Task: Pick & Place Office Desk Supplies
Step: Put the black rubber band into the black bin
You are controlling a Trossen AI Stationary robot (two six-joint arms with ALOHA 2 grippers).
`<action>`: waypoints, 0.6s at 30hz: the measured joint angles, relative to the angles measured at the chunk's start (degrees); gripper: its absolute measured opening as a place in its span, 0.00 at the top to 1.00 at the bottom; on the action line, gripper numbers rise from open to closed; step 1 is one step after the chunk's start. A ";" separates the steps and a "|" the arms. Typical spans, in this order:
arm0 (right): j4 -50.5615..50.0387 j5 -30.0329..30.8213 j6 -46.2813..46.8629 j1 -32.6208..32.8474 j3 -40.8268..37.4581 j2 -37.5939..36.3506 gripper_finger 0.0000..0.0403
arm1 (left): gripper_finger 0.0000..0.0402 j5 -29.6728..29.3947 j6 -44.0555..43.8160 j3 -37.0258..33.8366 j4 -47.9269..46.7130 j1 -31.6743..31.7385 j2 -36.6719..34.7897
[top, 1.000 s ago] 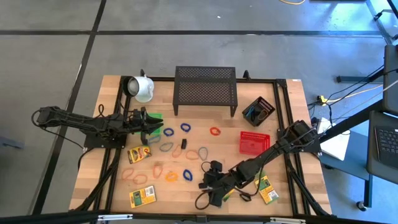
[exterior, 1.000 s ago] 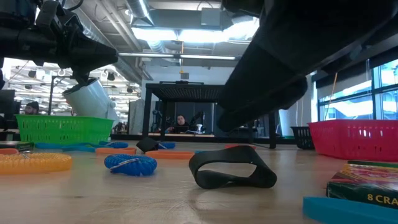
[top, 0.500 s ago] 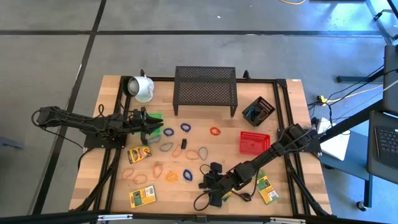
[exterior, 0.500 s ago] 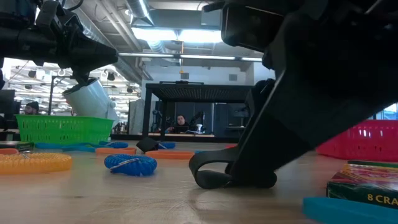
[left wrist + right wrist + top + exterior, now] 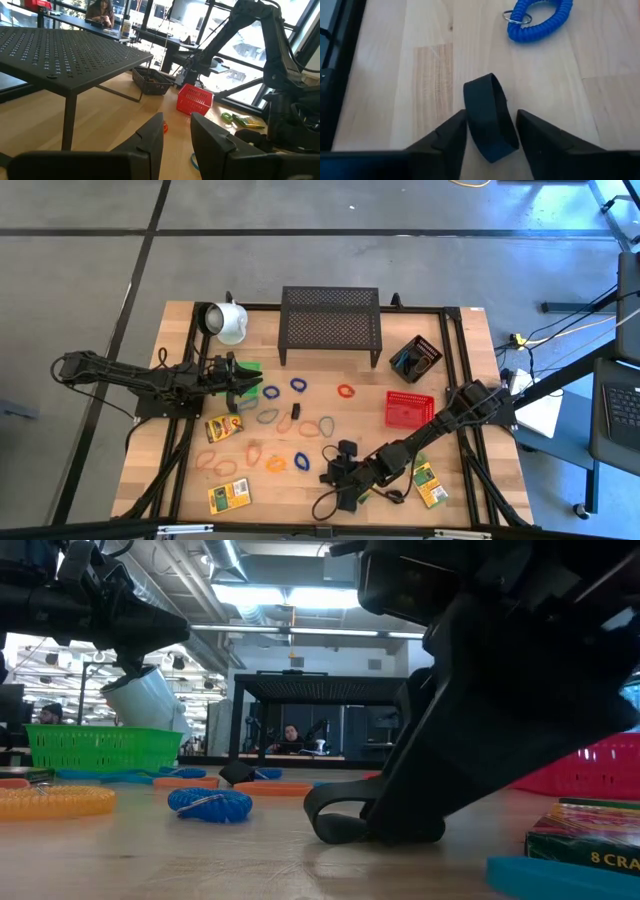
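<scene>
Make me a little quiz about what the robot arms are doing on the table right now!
1. True or false: the right gripper has a finger on each side of the black band.
2. The coiled band lying near it is: A red, B blue, C pink.
3. Which arm's gripper is by the green basket?

Key: 1 true. 2 B. 3 the left gripper.
</scene>
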 joint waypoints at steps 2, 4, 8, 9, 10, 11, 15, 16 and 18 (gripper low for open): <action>-0.11 0.21 0.02 -0.02 -0.04 0.02 0.64 | 0.77 0.00 0.01 0.02 -0.02 0.02 0.00; -0.10 0.25 0.03 -0.04 -0.04 0.04 0.71 | 0.77 0.00 -0.01 0.02 -0.02 0.02 0.00; -0.06 0.26 0.15 -0.07 -0.06 0.08 0.83 | 0.77 -0.01 -0.02 0.00 -0.02 0.01 -0.01; -0.06 0.28 0.15 -0.09 -0.06 0.11 0.86 | 0.77 0.00 -0.01 0.01 -0.02 0.01 -0.01; -0.04 0.25 0.15 -0.11 -0.06 0.11 0.88 | 0.77 0.00 0.01 0.00 -0.02 0.01 -0.02; -0.02 0.26 0.15 -0.11 -0.06 0.13 0.91 | 0.77 -0.01 0.01 0.01 -0.02 0.01 -0.02; 0.13 -0.18 0.66 -0.13 -0.06 0.13 0.98 | 0.77 -0.02 0.02 0.00 -0.02 0.01 0.00; 0.17 -0.18 1.62 -0.13 -0.06 0.13 0.98 | 0.77 -0.01 -0.01 0.02 -0.01 0.00 -0.01; 0.22 -0.34 3.63 -0.13 -0.06 0.06 0.98 | 0.77 0.00 0.03 0.01 -0.02 0.00 0.00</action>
